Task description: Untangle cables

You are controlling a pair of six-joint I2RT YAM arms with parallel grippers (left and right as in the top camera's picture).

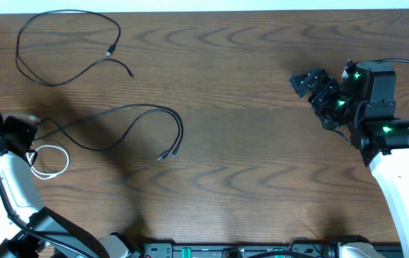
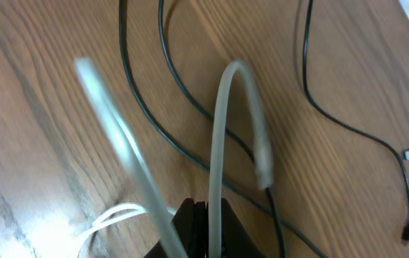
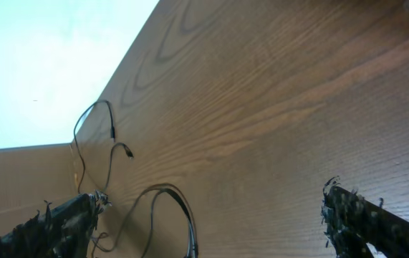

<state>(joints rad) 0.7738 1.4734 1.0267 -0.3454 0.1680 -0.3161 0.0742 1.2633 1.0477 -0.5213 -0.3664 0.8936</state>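
A white cable [image 1: 52,162] lies in a small loop at the left edge of the table. My left gripper [image 1: 23,135] is shut on it; in the left wrist view the white cable [image 2: 218,129] rises from the jaws [image 2: 208,215] and bends over in an arch. A long black cable [image 1: 136,115], folded double, runs from near the left gripper to its plugs at mid-table and also shows in the right wrist view [image 3: 183,208]. Another black cable [image 1: 68,32] lies looped at the far left, apart from the others. My right gripper [image 1: 310,87] is open and empty at the right, above the table [image 3: 211,222].
The table's far edge [image 1: 204,10] runs along the top. A light wall or board [image 3: 25,172] stands at the table's left end. Thick black leads [image 1: 405,64] trail behind the right arm. Both robot bases sit along the front edge.
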